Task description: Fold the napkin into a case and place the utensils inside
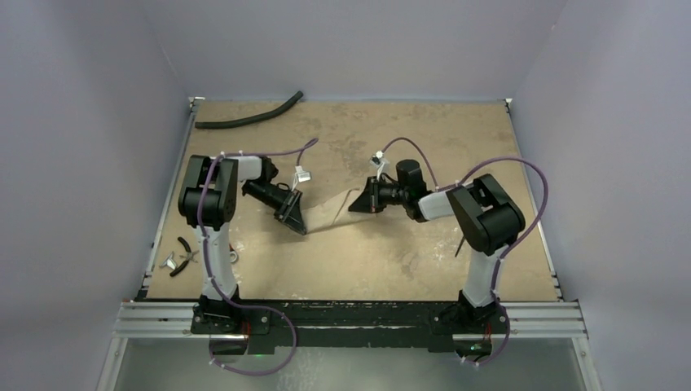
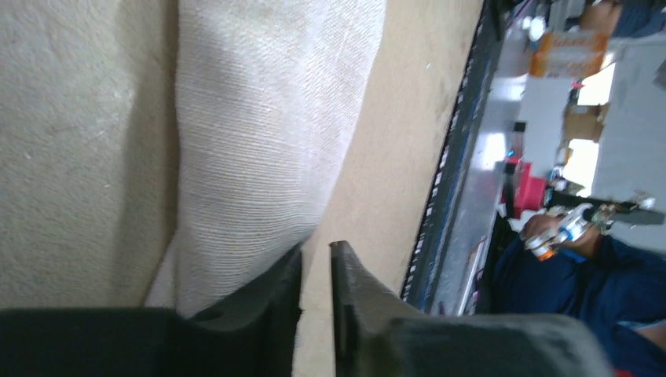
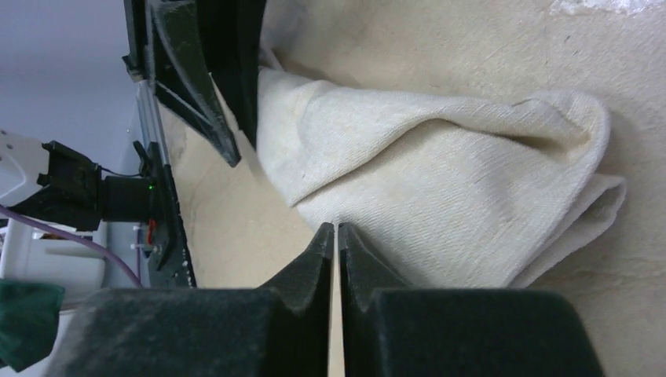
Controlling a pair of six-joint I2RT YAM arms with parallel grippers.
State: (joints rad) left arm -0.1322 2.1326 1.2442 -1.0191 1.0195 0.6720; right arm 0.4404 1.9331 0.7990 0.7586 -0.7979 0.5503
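The beige napkin (image 1: 330,213) lies bunched in loose folds on the tabletop between my two grippers. In the left wrist view the napkin (image 2: 267,118) runs along the outside of one finger. My left gripper (image 2: 316,250) stands open by a narrow gap, with only bare table showing between its jaws. My right gripper (image 3: 336,228) is shut, its tips at the near edge of the folded napkin (image 3: 440,181). I cannot tell whether any cloth is pinched. From above, the left gripper (image 1: 295,220) and right gripper (image 1: 356,204) face each other. Small utensils (image 1: 181,254) lie by the left edge.
A long black curved hose (image 1: 248,118) lies at the far left of the table. The left gripper's fingers (image 3: 204,86) appear at the top left of the right wrist view, close to the cloth. Grey walls enclose the table on three sides.
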